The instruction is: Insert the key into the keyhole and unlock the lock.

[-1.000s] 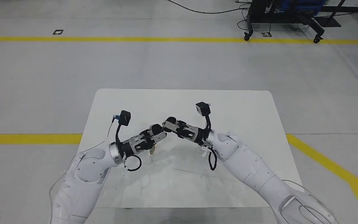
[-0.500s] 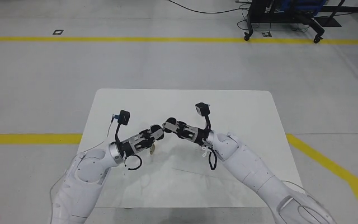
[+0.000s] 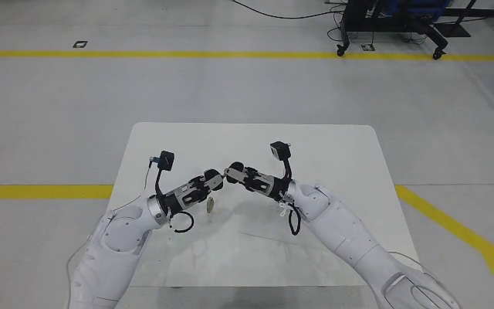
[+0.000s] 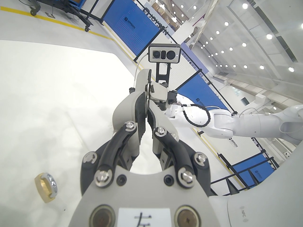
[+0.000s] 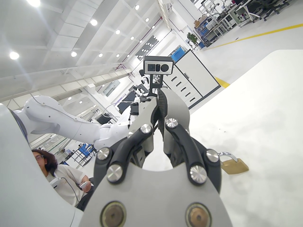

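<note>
You have both arms raised over the tabletop (image 3: 332, 154), angled in toward each other so the two tools meet nearly tip to tip. The left tool (image 3: 219, 180) comes in from the left edge side and the right tool (image 3: 227, 172) from the right edge side; from above, the tips look just beside each other, and you cannot tell whether they touch. In the left wrist view the left tool (image 4: 147, 89) has its ribbed pads pressed together toward the tips, with a gap widening toward their base. The right tool shows just beyond its tip there. In the right wrist view the right tool (image 5: 160, 100) is closed the same way, pads together right to the tip. Whether a key sits pinched in either seam you cannot tell, since anything that thin is hidden by the pads. The lock (image 3: 210, 205) stands upright on the tabletop, free of both tools, just on the near-edge side of the left tool and left of the tabletop's middle, about halfway between the far and near edges. It has a brass body and a silver shackle (image 4: 46, 187), and the right wrist view shows it off to the side of that tool (image 5: 233, 165). You cannot tell whether the shackle is latched.
</note>
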`<move>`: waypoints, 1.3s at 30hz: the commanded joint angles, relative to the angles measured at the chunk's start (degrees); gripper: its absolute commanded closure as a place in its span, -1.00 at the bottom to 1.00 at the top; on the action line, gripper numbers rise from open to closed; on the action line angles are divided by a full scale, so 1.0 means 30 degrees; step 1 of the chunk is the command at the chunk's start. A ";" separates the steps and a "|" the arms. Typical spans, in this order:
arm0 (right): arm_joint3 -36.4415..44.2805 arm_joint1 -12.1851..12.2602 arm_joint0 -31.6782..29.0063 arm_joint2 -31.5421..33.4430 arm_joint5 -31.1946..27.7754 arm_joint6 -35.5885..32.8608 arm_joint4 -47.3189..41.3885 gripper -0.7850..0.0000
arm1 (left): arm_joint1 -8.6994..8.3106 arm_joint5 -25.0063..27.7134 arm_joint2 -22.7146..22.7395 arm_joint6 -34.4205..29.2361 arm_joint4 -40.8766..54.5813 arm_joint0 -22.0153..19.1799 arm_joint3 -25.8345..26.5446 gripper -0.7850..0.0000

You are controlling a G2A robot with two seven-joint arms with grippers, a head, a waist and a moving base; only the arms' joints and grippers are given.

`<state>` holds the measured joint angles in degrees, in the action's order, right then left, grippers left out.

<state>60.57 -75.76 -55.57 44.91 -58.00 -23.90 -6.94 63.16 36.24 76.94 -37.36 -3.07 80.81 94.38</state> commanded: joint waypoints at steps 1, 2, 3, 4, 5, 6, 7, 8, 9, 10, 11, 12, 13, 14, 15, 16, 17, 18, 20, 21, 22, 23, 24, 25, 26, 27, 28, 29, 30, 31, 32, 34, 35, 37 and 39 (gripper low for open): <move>-0.0061 -0.0032 0.0032 0.0072 0.0000 -0.0118 -0.0194 -1.00 | -0.0024 0.0019 0.0048 -0.0013 0.0064 -0.0011 -0.0034 1.00; -0.0083 -0.0045 0.0030 0.0099 0.0000 -0.0139 -0.0271 -1.00 | -0.0038 0.0030 0.0104 0.0016 0.0147 -0.0006 -0.0060 1.00; -0.0083 -0.0045 0.0030 0.0099 0.0000 -0.0139 -0.0271 -1.00 | -0.0050 0.0031 0.0169 0.0074 0.0315 0.0014 -0.0099 1.00; -0.0083 -0.0045 0.0030 0.0099 0.0000 -0.0139 -0.0271 -1.00 | -0.0067 0.0021 0.0247 0.0080 0.0490 0.0027 -0.0146 1.00; -0.0083 -0.0045 0.0030 0.0099 0.0000 -0.0139 -0.0271 -1.00 | -0.0085 0.0036 0.0333 0.0082 0.0660 0.0033 -0.0176 1.00; -0.0083 -0.0045 0.0030 0.0099 0.0000 -0.0139 -0.0271 -1.00 | -0.0101 0.0041 0.0434 0.0135 0.0846 0.0050 -0.0214 1.00; -0.0083 -0.0045 0.0030 0.0099 0.0000 -0.0139 -0.0271 -1.00 | -0.0111 0.0007 0.0557 0.0284 0.1140 0.0079 -0.0289 1.00; -0.0083 -0.0045 0.0030 0.0099 0.0000 -0.0139 -0.0271 -1.00 | -0.0123 -0.0063 0.0647 0.0342 0.1378 0.0107 -0.0344 1.00; -0.0083 -0.0045 0.0030 0.0099 0.0000 -0.0139 -0.0271 -1.00 | -0.0141 -0.0252 0.0803 0.0446 0.1535 0.0107 -0.0412 1.00; -0.0083 -0.0045 0.0030 0.0099 0.0000 -0.0139 -0.0271 -1.00 | -0.0158 -0.0599 0.1054 0.0805 0.1476 0.0109 -0.0554 1.00; -0.0083 -0.0045 0.0030 0.0099 0.0000 -0.0139 -0.0271 -1.00 | -0.0165 -0.0918 0.1202 0.1113 0.1255 0.0118 -0.0611 1.00; -0.0083 -0.0045 0.0030 0.0099 0.0000 -0.0139 -0.0271 -1.00 | -0.0165 -0.0918 0.1202 0.1113 0.1255 0.0118 -0.0611 1.00; -0.0083 -0.0045 0.0030 0.0099 0.0000 -0.0139 -0.0271 -1.00 | -0.0165 -0.0918 0.1202 0.1113 0.1255 0.0118 -0.0611 1.00; -0.0083 -0.0045 0.0030 0.0099 0.0000 -0.0139 -0.0271 -1.00 | -0.0165 -0.0918 0.1202 0.1113 0.1255 0.0118 -0.0611 1.00; -0.0083 -0.0045 0.0030 0.0099 0.0000 -0.0139 -0.0271 -1.00 | -0.0165 -0.0918 0.1202 0.1113 0.1255 0.0118 -0.0611 1.00; -0.0083 -0.0045 0.0030 0.0099 0.0000 -0.0139 -0.0271 -1.00 | -0.0165 -0.0918 0.1202 0.1113 0.1255 0.0118 -0.0611 1.00; -0.0083 -0.0045 0.0030 0.0099 0.0000 -0.0139 -0.0271 -1.00 | -0.0165 -0.0918 0.1202 0.1113 0.1255 0.0118 -0.0611 1.00; -0.0083 -0.0045 0.0030 0.0099 0.0000 -0.0139 -0.0271 -1.00 | -0.0165 -0.0918 0.1202 0.1113 0.1255 0.0118 -0.0611 1.00; -0.0083 -0.0045 0.0030 0.0099 0.0000 -0.0139 -0.0271 -1.00 | -0.0157 -0.1096 0.1066 0.1025 0.1313 0.0182 -0.0487 1.00; -0.0083 -0.0045 0.0030 0.0099 0.0000 -0.0139 -0.0271 -1.00 | -0.0168 -0.1261 0.1036 0.0876 0.1327 0.0188 -0.0404 1.00; -0.0038 -0.0024 0.0007 0.0086 0.0286 -0.0281 0.0035 -1.00 | -0.0181 -0.1414 0.1022 0.0706 0.1395 0.0212 -0.0392 1.00; 0.0091 0.0034 0.0010 0.0141 0.0740 -0.0559 0.0485 -1.00 | -0.0194 -0.1468 0.0967 0.0384 0.1708 0.0225 -0.0355 1.00; 0.0172 0.0136 0.0046 0.0172 0.1080 -0.1265 0.0782 -1.00 | -0.0225 -0.1504 0.0918 -0.0242 0.2127 0.0203 -0.0366 1.00; 0.0150 0.0289 0.0169 0.0272 0.1316 -0.2251 0.1078 -1.00 | -0.0281 -0.1724 0.0963 -0.0943 0.2282 0.0149 -0.0490 1.00; 0.0145 0.0484 0.0298 0.0494 0.1305 -0.3233 0.1340 -1.00 | -0.0343 -0.2066 0.1018 -0.1635 0.2235 0.0052 -0.0590 1.00; 0.0212 0.0683 0.0262 0.0684 0.1193 -0.4209 0.1284 -1.00 | -0.0392 -0.2220 0.1013 -0.2281 0.2238 -0.0042 -0.0590 1.00; 0.0348 0.0887 0.0206 0.0848 0.1137 -0.5292 0.1046 -1.00 | -0.0432 -0.2231 0.0981 -0.2895 0.2368 -0.0106 -0.0592 1.00; 0.0517 0.1120 0.0201 0.1092 0.1103 -0.6382 0.0921 -1.00 | -0.0477 -0.2187 0.0939 -0.3613 0.2595 -0.0174 -0.0598 1.00; 0.0712 0.1338 0.0071 0.1370 0.1202 -0.7193 0.0540 -1.00 | -0.0520 -0.2064 0.0879 -0.4316 0.2811 -0.0216 -0.0588 1.00; 0.0987 0.1547 -0.0078 0.1639 0.1355 -0.7962 0.0156 -1.00 | -0.0564 -0.1967 0.0719 -0.5314 0.3269 -0.0251 -0.0581 1.00; 0.1294 0.1745 -0.0244 0.1839 0.1588 -0.8814 -0.0208 -1.00 | -0.0617 -0.1762 0.0625 -0.6310 0.3688 -0.0339 -0.0548 1.00; 0.2121 0.2059 -0.0645 0.1970 0.2817 -1.0279 -0.1860 -1.00 | -0.0713 -0.1612 0.0349 -0.8311 0.4773 -0.0478 -0.0602 1.00; 0.2629 0.2226 -0.0746 0.2013 0.3358 -1.0821 -0.2456 -1.00 | -0.0769 -0.1557 0.0245 -0.9299 0.5131 -0.0592 -0.0648 1.00; 0.3392 0.2552 -0.1000 0.2050 0.4176 -1.1640 -0.3502 -0.27 | -0.0861 -0.1406 -0.0008 -1.0907 0.5553 -0.0796 -0.0690 1.00; 0.3996 0.2836 -0.1153 0.1928 0.4813 -1.2278 -0.4070 0.07 | -0.0934 -0.1384 -0.0225 -1.1610 0.5487 -0.0947 -0.0695 1.00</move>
<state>71.76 -67.64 -58.85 50.94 -44.47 -59.82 -18.40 60.45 32.21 76.65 -71.14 13.73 78.15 92.23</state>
